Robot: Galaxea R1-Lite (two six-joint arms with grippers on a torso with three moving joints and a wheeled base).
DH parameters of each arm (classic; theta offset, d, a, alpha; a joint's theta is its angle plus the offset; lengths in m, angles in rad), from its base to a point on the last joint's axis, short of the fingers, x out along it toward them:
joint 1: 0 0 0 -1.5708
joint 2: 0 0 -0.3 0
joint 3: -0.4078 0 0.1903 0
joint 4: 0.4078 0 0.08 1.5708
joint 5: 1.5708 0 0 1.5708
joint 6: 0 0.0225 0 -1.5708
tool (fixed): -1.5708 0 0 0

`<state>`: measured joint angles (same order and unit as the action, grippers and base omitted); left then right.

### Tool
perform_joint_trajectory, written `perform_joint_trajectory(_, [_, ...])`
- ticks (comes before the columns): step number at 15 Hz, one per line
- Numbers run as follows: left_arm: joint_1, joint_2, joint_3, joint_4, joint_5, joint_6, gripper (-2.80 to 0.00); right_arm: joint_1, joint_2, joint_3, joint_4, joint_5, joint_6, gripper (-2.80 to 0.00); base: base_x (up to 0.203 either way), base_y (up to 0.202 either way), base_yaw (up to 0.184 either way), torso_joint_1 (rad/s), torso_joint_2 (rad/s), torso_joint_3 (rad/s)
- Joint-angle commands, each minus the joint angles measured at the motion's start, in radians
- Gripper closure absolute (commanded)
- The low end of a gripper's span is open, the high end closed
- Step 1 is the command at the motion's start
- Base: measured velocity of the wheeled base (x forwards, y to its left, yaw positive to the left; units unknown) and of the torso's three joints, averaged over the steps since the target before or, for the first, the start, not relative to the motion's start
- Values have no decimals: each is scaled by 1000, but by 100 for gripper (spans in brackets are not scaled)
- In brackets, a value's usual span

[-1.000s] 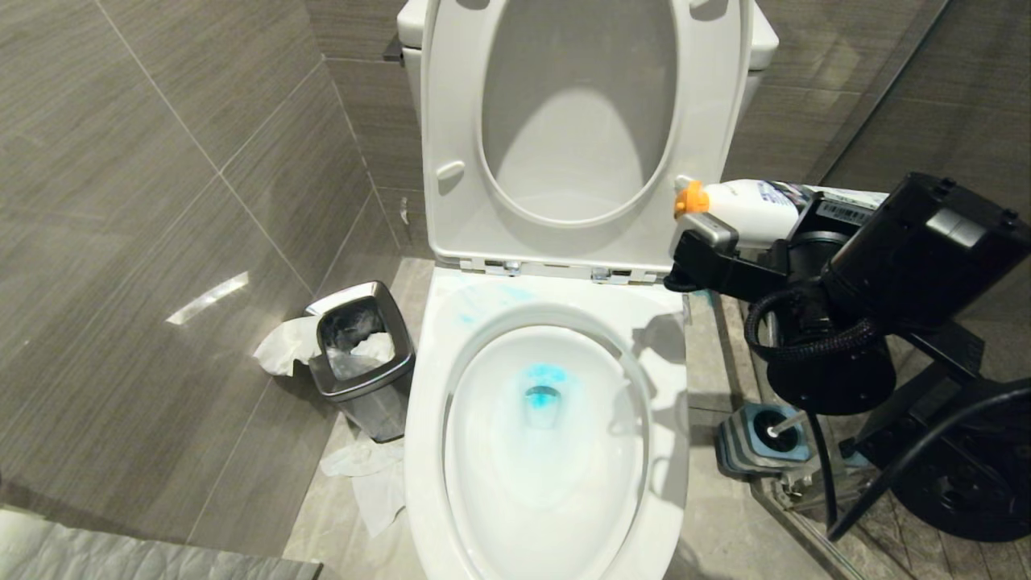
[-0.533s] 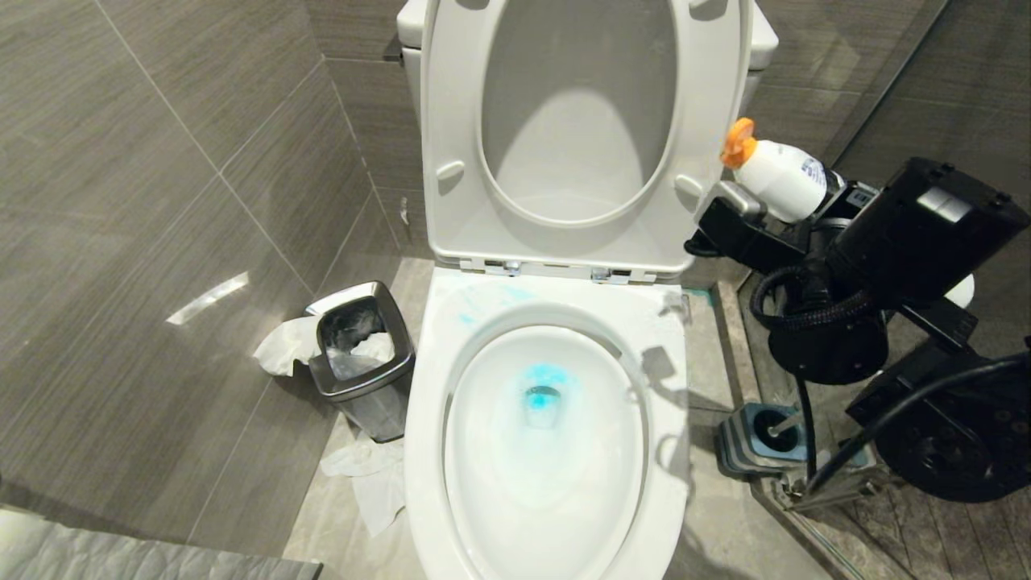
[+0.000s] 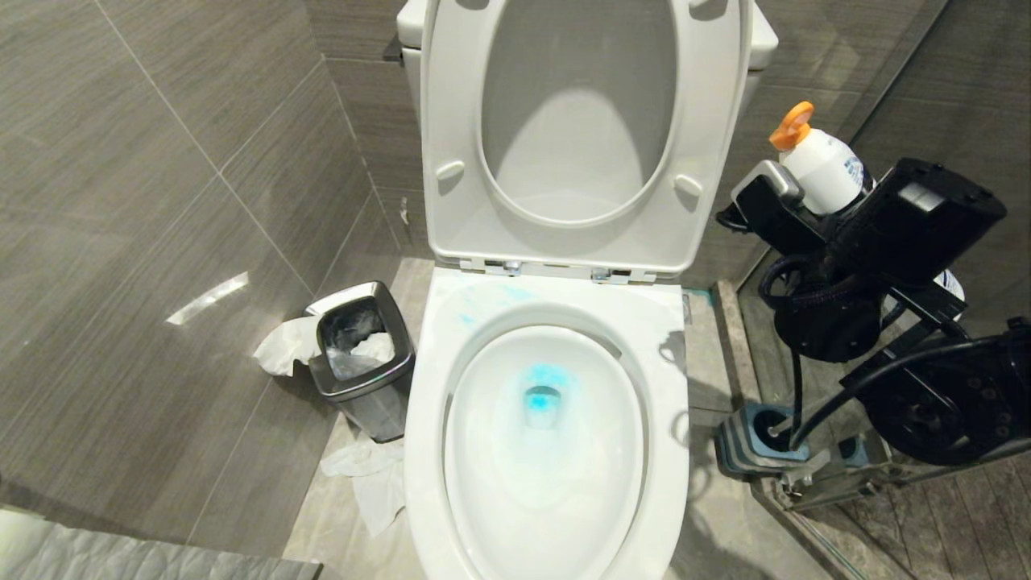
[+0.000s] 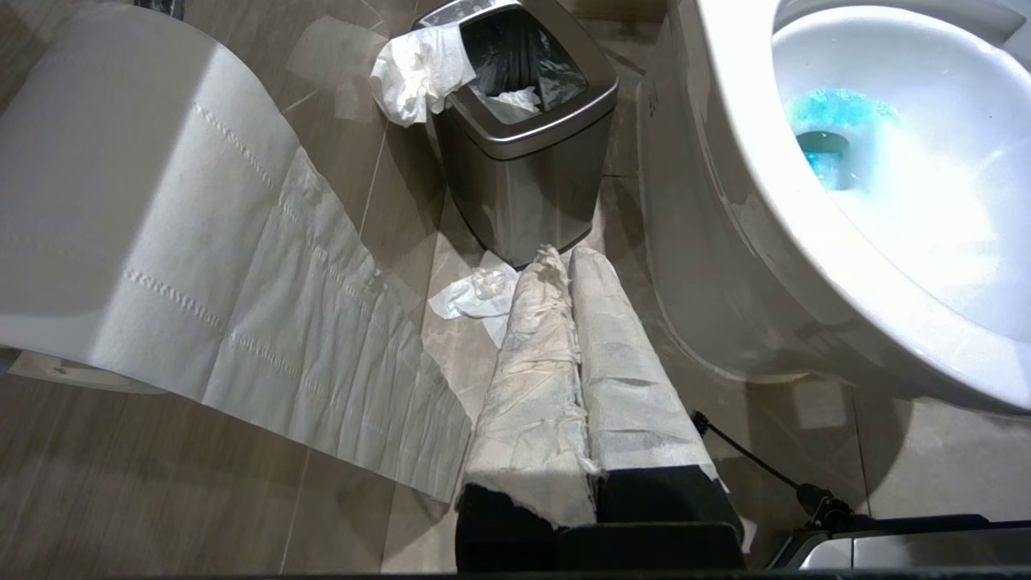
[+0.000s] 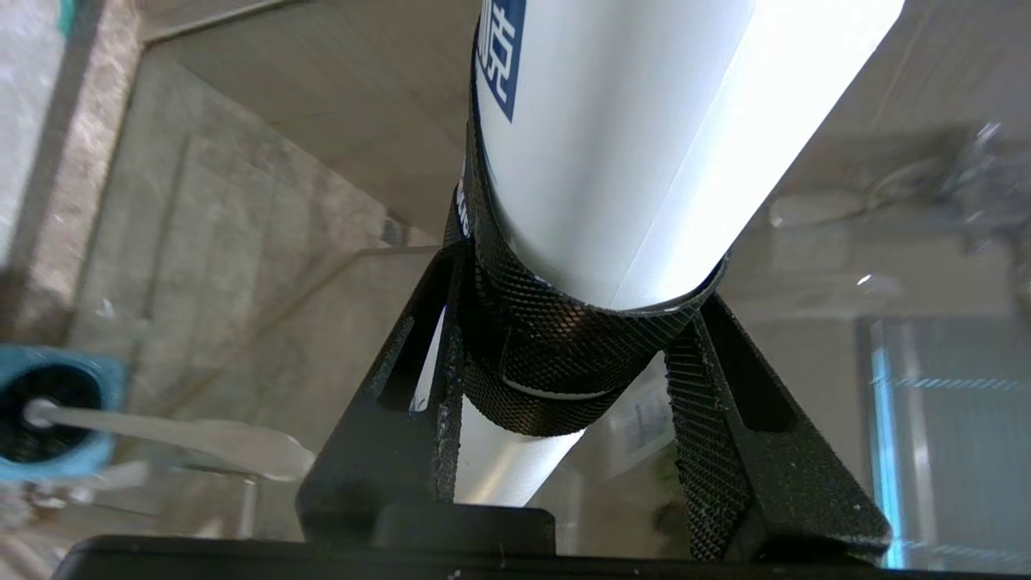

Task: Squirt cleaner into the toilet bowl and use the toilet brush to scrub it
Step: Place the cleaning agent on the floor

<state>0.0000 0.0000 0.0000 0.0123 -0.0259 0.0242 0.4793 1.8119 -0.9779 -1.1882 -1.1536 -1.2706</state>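
While the right claw [image 5: 564, 354] clamps a white bottle [image 3: 821, 169], the toilet brush [image 3: 777, 428] stands below it.

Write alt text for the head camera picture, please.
The right gripper holds a white bottle with an orange cap beside the toilet bowl, where blue cleaner pools. The toilet brush stands in its holder.

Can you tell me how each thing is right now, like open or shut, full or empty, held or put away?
toilet seat and lid: both up.
toilet bowl: open, blue cleaner around the drain.
white bottle: held in the right hand, orange cap up.
toilet brush: standing in its holder.
waste bin: open, tissue hanging over its rim.
left hand: shut, wrapped in paper, holding nothing.
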Motion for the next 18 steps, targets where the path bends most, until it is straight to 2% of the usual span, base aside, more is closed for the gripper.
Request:
perform_joint_trajectory(1, [0,2,2,0,0,2,0,-22,25,-4,-6,-1,43,0,0,0,0,0,0,0])
perform_joint_trajectory(5, [0,2,2,0,0,0,0,-82,62,-23,-3,40,190,0,0,0,0,0,0,0])
perform_joint_trajectory(9, [0,2,2,0,0,0,0,-121,85,-92,29,49,271,0,0,0,0,0,0,0])
perform_joint_trajectory(10, [0,2,2,0,0,2,0,-122,85,-103,72,49,306,0,0,0,0,0,0,0])
perform_joint_trajectory(12, [0,2,2,0,0,0,0,-123,79,-139,201,57,426,0,0,0,0,0,0,0])
perform_joint_trajectory(14, [0,2,2,0,0,2,0,-123,68,-168,350,102,561,0,0,0,0,0,0,0])
perform_joint_trajectory(16, [0,2,2,0,0,1,0,-132,50,-181,465,177,684,0,0,0,0,0,0,0])
perform_joint_trajectory(18, [0,2,2,0,0,2,0,-159,24,-169,532,281,762,0,0,0,0,0,0,0])
